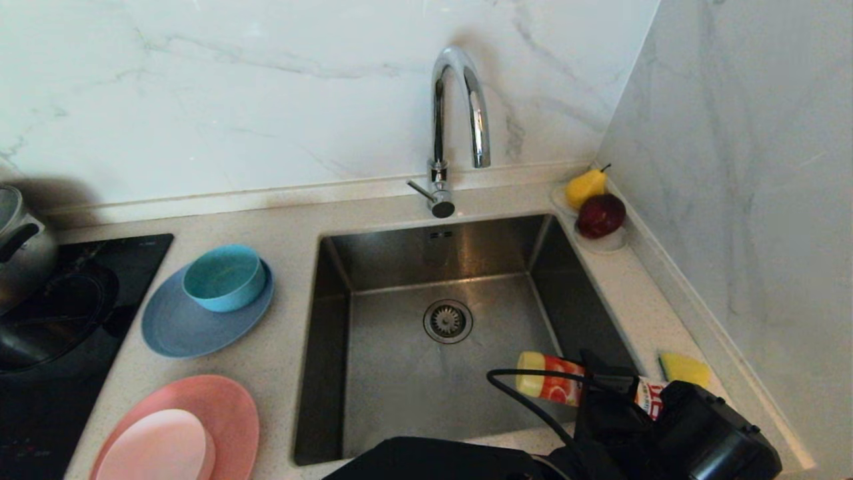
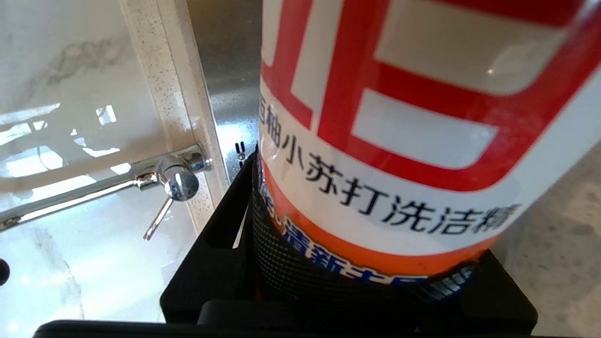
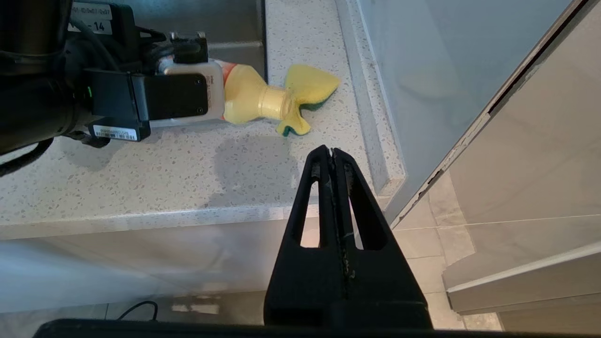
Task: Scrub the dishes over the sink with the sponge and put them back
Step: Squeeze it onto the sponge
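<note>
My left gripper (image 1: 616, 387) (image 2: 357, 263) reaches across to the sink's front right corner and is shut on a dish soap bottle (image 1: 553, 381) (image 2: 399, 117) (image 3: 244, 96) held lying level. In the right wrist view the bottle's yellow neck points at the sponge (image 1: 685, 368) (image 3: 312, 84), which lies on the counter right of the sink (image 1: 400, 380). Left of the sink a teal bowl (image 1: 223, 277) stands on a grey-blue plate (image 1: 176, 330). A pale pink dish (image 1: 156, 447) rests on a salmon-pink plate (image 1: 223, 403). My right gripper (image 3: 332, 152) is shut and empty, parked in front of the counter edge.
A chrome tap (image 1: 460, 107) rises behind the sink. A steel pot (image 1: 20, 247) sits on the black hob (image 1: 66, 347) at far left. A white dish with a pear and an apple (image 1: 603, 243) stands in the back right corner. A marble wall runs close along the right.
</note>
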### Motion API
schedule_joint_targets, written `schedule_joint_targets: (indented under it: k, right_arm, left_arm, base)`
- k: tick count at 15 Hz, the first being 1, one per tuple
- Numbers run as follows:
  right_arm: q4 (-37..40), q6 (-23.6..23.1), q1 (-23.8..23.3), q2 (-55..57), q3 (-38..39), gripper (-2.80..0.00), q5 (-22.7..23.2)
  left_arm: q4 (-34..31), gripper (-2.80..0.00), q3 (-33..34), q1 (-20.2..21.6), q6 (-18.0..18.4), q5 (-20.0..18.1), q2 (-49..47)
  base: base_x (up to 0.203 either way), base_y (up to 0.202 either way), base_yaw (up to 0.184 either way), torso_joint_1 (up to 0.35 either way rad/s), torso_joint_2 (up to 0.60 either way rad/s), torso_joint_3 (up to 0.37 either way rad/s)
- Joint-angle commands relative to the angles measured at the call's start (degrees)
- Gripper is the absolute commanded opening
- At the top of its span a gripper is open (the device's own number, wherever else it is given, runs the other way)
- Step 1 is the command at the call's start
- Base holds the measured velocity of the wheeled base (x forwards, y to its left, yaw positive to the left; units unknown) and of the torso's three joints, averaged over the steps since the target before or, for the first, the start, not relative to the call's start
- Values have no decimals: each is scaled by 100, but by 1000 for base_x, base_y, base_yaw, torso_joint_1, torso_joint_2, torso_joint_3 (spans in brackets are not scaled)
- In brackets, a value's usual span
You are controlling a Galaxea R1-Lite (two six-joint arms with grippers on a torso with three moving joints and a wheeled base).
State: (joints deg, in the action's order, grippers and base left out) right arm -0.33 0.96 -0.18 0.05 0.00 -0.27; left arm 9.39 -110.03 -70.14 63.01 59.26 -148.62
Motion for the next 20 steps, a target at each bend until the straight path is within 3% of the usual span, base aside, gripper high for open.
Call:
schedule_joint_targets:
  k: [1,8,14,20]
  right_arm:
    - [-2,0,1,4,0,-280,0]
    - [-2,0,1,4,0,-280,0]
    - [-2,0,1,4,0,-280,0]
    - [-2,0,1,4,0,-280,0]
  left_arm:
    - [19,-280,-1,-8,145,37,-36]
    - [35,-280,-9,-17,307,42,-97]
    - [788,-280,-17,56,288,42,-57]
    - [802,-280,-46,238,510,24,-220]
  base:
    - [0,0,0,0,0,0]
    - [0,0,0,0,0,0]
    - [0,0,0,0,0,0]
    - [0,0,0,0,0,0]
